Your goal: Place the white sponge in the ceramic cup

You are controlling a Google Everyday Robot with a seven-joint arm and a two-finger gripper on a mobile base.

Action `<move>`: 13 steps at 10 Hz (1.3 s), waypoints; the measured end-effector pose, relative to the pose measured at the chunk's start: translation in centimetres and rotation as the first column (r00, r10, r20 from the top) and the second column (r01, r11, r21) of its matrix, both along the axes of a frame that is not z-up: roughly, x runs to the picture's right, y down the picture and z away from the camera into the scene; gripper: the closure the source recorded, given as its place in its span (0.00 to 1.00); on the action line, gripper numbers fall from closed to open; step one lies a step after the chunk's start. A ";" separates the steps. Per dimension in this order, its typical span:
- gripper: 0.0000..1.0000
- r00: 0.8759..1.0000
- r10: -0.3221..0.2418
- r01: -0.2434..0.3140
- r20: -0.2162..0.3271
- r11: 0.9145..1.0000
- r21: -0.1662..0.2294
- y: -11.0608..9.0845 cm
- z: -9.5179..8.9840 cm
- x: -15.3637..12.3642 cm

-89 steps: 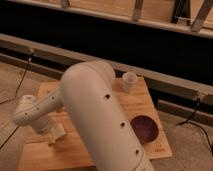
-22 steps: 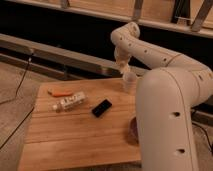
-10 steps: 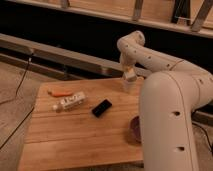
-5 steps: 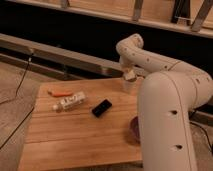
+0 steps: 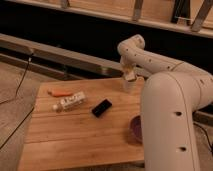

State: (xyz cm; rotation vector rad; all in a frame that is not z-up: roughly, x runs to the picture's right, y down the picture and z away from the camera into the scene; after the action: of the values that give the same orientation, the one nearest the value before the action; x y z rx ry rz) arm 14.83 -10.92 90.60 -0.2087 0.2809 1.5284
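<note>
While the tool [image 5: 130, 76] hangs directly over the cup [image 5: 128, 85] at the worktop's [image 5: 65, 135] far edge, pinching the sponge [image 5: 131, 77] just above its rim, only the release remains, the arm having barely dropped from half a second earlier

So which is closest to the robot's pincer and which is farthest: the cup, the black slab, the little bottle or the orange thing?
The pincer hangs at the table's far right edge.
1. Ceramic cup, right under it.
2. Black slab, mid-table, to the left.
3. Little bottle, farther left.
4. Orange thing, about as far as the bottle, perhaps a bit more.
</note>
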 end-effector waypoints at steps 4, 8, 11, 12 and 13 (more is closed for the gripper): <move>0.20 1.000 -0.002 0.002 0.020 1.000 0.002 -0.3 -1.1 -0.2; 0.20 1.000 -0.011 0.011 0.021 1.000 0.005 -0.4 -1.3 -0.2; 0.20 1.000 -0.016 0.016 0.018 1.000 0.005 -0.4 -1.3 -0.2; 0.20 1.000 -0.018 0.018 0.018 1.000 0.005 -0.4 -1.3 -0.3; 0.20 1.000 -0.019 0.019 0.018 1.000 0.006 -0.4 -1.3 -0.3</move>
State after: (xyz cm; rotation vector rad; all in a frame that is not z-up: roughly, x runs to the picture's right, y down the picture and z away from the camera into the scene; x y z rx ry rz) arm 14.53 -11.30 89.26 -0.2147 0.2638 1.5078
